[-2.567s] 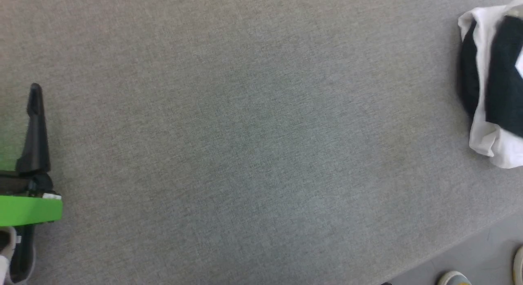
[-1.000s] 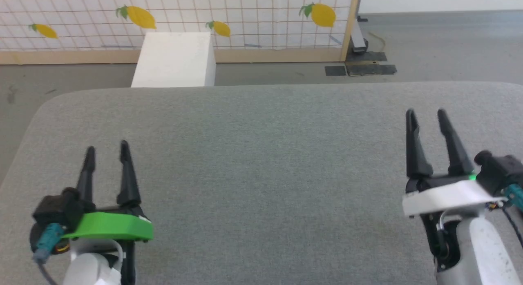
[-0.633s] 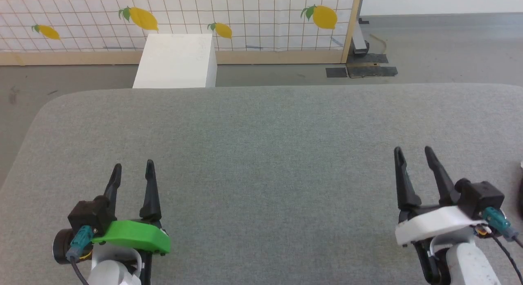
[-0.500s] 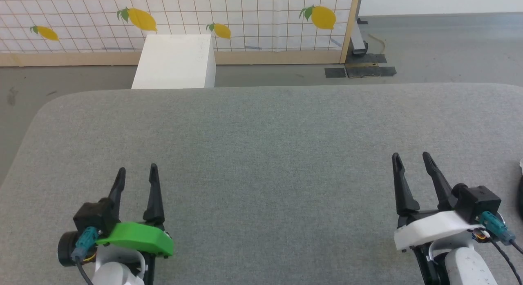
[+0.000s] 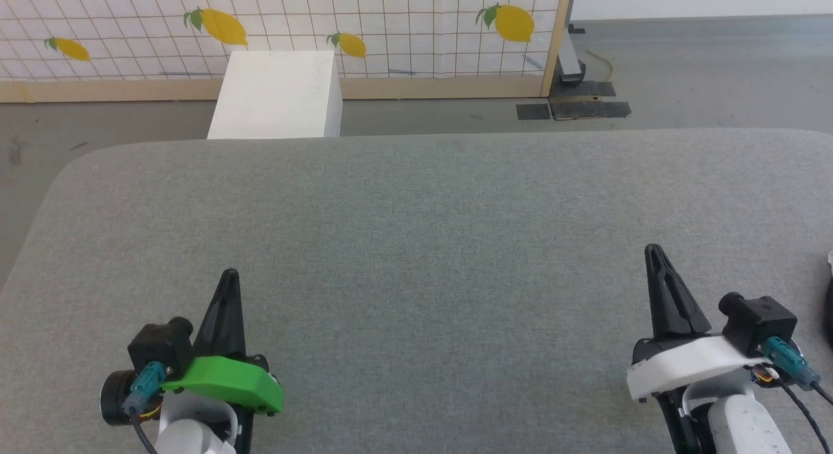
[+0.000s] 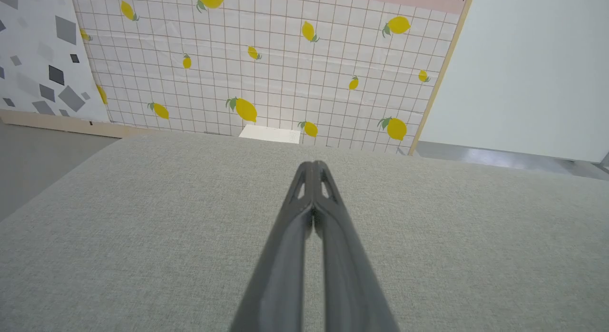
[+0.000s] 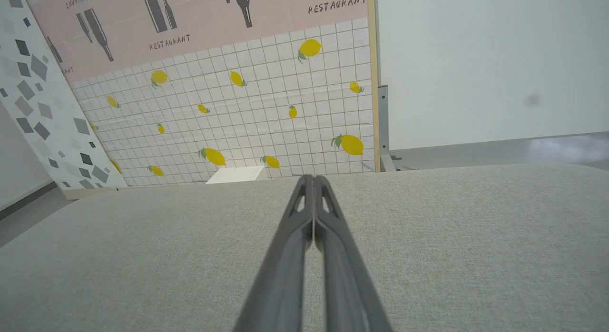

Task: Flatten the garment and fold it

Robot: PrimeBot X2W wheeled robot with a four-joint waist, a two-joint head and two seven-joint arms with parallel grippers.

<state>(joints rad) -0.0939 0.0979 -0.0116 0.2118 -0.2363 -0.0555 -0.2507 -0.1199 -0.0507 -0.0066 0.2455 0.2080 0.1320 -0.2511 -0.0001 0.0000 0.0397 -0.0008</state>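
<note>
Grey cloth desk (image 5: 416,233): broad bare top with rounded far corners; nothing lies on its middle.
Garment (image 5: 831,324): a dark and white sliver at the desk's right side, cut off by the head view's border; too little shows to tell how it lies.
Left jaws: pressed together on nothing, the 2 dark fingers (image 5: 224,307) meeting in 1 point, well above the desk toward its near-left corner.
Right jaws: pressed together as well and empty, fingers (image 5: 667,291) by the near edge toward the right, close to the garment sliver but apart from it.
Beyond the far edge: white box (image 5: 276,93) on the floor, in front of a lemon-print tiled panel (image 5: 390,25).
Step in hand: by my reading the very end; neither arm has the cloth, and flattening and folding are already done.
Next move calls for: nothing more; both arms stay at rest with jaws shut.
</note>
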